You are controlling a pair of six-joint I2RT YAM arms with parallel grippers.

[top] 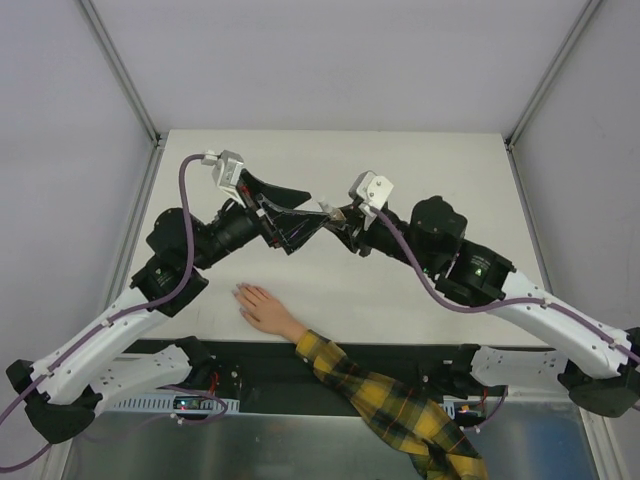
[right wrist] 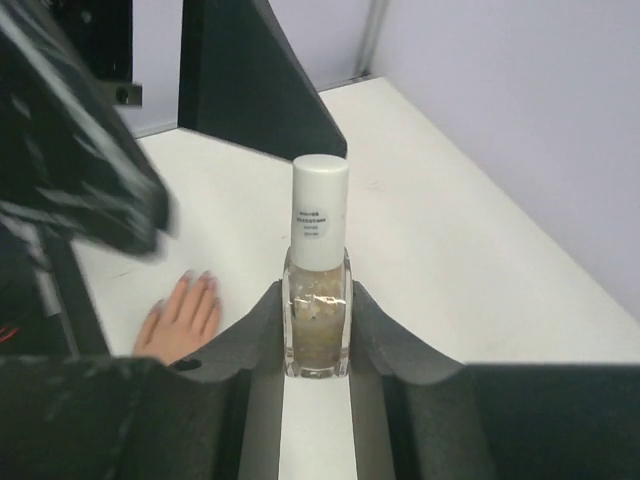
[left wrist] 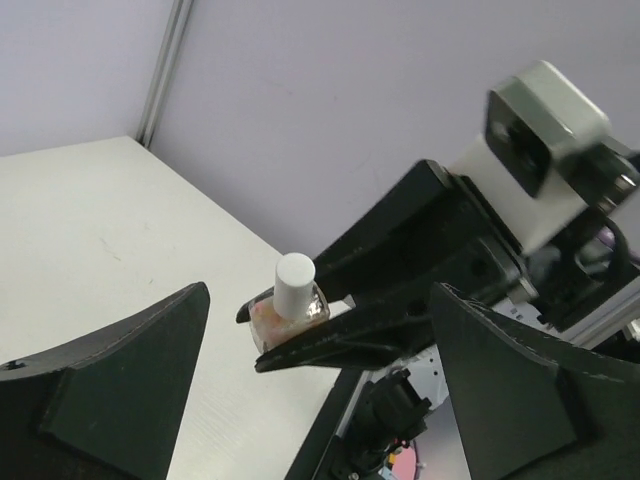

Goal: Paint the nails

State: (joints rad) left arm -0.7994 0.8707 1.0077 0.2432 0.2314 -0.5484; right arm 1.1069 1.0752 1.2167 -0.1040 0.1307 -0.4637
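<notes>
Fingers (right wrist: 250,345) of right gripper (right wrist: 316,300) pinch white-capped glitter-polish bottle (right wrist: 318,330).
Opposite, left gripper (left wrist: 320,290) spread wide; pale nails (right wrist: 205,279) on flesh-coloured mannequin hand (right wrist: 180,318) barely discernible.

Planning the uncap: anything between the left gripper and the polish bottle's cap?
Nothing visible. The left gripper is open and faces the white cap across clear air; the right gripper clamps the bottle by its glass body.
</notes>
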